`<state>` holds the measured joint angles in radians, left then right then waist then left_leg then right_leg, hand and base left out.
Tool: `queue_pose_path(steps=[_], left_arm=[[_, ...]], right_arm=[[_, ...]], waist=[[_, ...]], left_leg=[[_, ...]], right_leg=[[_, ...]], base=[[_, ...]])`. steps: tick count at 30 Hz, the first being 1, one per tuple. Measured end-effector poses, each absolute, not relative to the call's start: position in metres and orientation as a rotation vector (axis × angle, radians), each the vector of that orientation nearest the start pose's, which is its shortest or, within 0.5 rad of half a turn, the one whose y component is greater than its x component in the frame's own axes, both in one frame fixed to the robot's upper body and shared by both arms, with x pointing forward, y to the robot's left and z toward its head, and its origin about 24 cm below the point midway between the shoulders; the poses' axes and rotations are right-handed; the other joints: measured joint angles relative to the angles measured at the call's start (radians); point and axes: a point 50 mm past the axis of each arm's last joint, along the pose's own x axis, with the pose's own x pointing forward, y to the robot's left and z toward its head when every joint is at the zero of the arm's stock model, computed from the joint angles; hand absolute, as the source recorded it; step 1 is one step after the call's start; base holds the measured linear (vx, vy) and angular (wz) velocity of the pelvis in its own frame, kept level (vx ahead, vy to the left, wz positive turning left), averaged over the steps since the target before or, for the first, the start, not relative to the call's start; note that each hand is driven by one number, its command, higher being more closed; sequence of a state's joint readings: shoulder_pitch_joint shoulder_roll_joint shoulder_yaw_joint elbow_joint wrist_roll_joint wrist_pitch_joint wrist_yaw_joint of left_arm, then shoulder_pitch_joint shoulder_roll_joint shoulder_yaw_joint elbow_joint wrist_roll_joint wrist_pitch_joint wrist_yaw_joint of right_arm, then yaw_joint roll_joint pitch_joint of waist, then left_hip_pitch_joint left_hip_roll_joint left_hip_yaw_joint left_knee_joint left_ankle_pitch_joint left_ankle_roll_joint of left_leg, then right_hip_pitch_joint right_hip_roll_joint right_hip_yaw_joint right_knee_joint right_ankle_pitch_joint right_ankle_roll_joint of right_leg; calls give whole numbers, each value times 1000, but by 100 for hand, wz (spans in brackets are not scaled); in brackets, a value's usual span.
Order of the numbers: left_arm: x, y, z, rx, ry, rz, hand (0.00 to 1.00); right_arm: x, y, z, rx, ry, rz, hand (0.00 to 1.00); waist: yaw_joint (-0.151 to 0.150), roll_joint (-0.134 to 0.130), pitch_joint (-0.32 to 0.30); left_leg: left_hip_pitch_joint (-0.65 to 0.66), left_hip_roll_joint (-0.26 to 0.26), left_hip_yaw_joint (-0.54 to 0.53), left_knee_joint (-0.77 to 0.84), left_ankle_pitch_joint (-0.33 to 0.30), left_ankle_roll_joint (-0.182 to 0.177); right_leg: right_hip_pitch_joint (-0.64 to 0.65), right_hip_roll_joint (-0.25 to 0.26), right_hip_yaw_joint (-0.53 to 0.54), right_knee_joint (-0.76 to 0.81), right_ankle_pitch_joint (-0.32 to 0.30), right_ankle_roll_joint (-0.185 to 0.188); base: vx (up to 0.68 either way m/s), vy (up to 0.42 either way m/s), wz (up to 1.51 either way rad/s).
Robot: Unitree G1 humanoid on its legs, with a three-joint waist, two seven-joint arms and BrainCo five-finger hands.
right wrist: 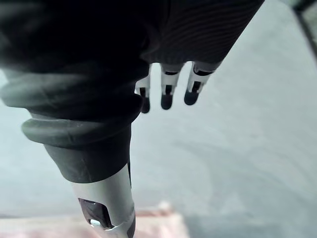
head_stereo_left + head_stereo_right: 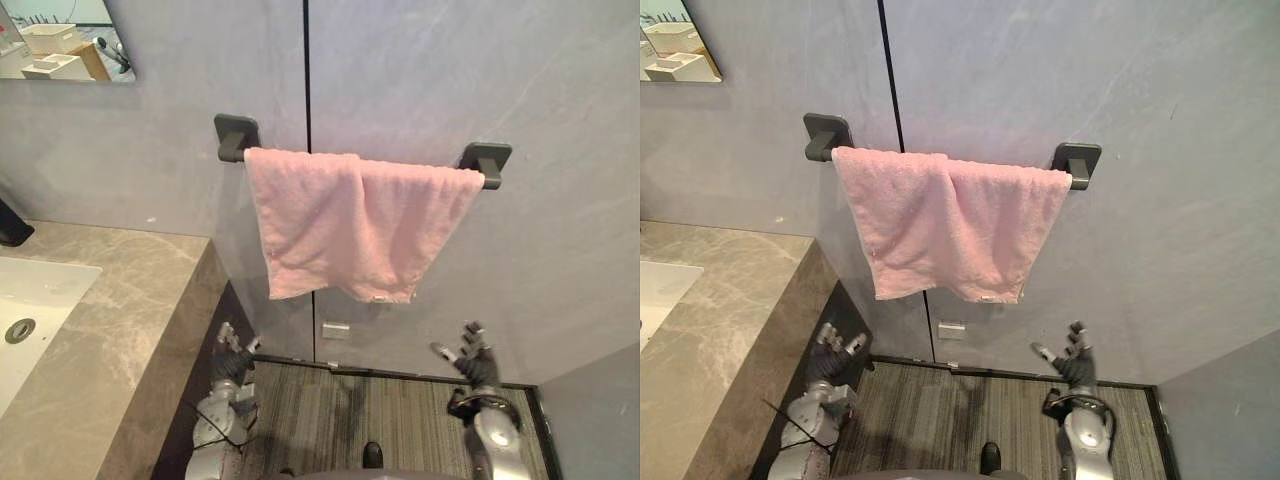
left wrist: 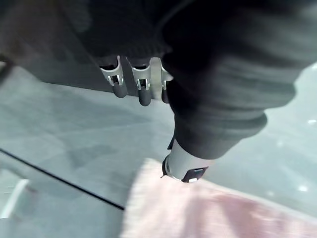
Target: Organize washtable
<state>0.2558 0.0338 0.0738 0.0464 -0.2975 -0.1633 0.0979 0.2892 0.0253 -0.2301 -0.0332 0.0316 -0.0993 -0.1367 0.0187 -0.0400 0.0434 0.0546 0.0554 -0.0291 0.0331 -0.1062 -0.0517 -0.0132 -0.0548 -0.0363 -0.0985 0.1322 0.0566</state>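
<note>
1. The pink towel [image 2: 350, 225] hangs draped over the dark wall bar [image 2: 487, 163], beside the stone tabletop [image 2: 120, 330].
2. My left hand [image 2: 232, 362] is low beneath it, fingers relaxed, holding nothing.
3. My right hand [image 2: 472, 358] is low too, fingers spread, empty.

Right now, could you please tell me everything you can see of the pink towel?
The pink towel looks like soft terry cloth. It hangs draped over a dark rail fixed to the grey wall, in two overlapping layers, with an uneven lower edge and a small label at the hem. Nothing else visibly touches it.
</note>
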Motion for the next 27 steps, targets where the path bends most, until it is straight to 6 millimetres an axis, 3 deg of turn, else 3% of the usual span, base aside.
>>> queue_pose_path(steps=[4, 8, 9, 13, 15, 19, 22, 27], left_arm=[[196, 202, 58, -232, -182, 307, 0], [190, 196, 115, -224, -461, 281, 0], [188, 194, 122, -221, -494, 276, 0], [186, 180, 157, -265, -684, 211, 0], [186, 161, 180, -323, -814, 98, 0], [189, 132, 194, -424, -875, -95, 0], [194, 116, 194, -465, -853, -215, 0], [208, 96, 176, -516, -729, -345, 0]], right_arm=[[176, -230, 66, -99, -137, -489, 0], [175, -220, 116, -119, -381, -463, 0], [176, -216, 123, -113, -420, -448, 0], [183, -188, 168, -58, -693, -314, 0], [189, -161, 189, -19, -835, -151, 0], [192, -133, 202, 15, -923, 44, 0], [194, -120, 204, 30, -943, 153, 0], [207, -106, 185, -17, -842, 273, 0]], waist=[[2, 0, -9], [4, 1, -12], [4, 3, -15], [4, 19, -38], [5, 26, -46], [2, 30, -51], [-4, 31, -52], [-5, 32, -52]], left_leg=[[19, 2, 14, -1, -6, 6], [22, 1, 19, 0, -6, 7], [22, 1, 19, 0, -6, 7], [26, -2, 19, 0, -6, 7], [26, -4, 19, 0, -7, 8], [27, -5, 26, 0, -7, 9], [28, -6, 31, 0, -7, 9], [29, -7, 32, -3, -7, 9]], right_leg=[[14, 0, 10, 0, -6, 2], [14, 0, 14, 0, -5, 1], [14, 0, 15, 0, -4, 0], [14, 1, 17, 0, -4, 0], [14, 2, 19, 0, -5, 1], [12, 4, 27, 0, -6, 3], [9, 5, 33, 0, -8, 6], [6, 8, 38, 0, -8, 6]], base=[[-2, 19, -7], [2, 11, -3], [0, 0, 0], [0, 0, 0], [-18, 3, -1], [-26, 6, -5], [-23, 2, -7], [-7, 0, -2]])
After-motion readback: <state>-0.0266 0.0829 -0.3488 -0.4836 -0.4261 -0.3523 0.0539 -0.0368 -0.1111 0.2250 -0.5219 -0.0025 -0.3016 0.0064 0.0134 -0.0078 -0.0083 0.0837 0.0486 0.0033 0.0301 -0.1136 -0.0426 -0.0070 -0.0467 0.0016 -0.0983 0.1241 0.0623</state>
